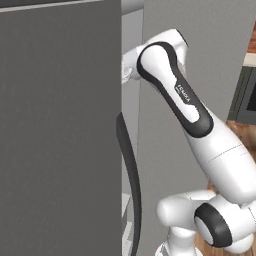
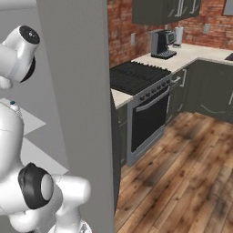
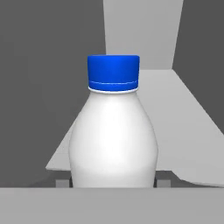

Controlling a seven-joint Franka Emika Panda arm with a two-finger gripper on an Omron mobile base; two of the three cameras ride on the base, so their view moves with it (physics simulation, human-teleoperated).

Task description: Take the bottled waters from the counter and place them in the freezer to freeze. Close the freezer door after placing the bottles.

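Bottled water, blue-capped, clamped upright between pincer tips above pale freezer shelf ahead; placing step, next lower and release.

Even, flat light fills the room, with no single lamp to pick out and no hard glare. The tall plain grey freezer door reads as one dull, shadeless slab. The white plastic bottle with the blue cap carries a soft bright band down its middle, darkening toward its sides. The brown wooden plank floor looks slightly soft; edges elsewhere are mildly jagged.
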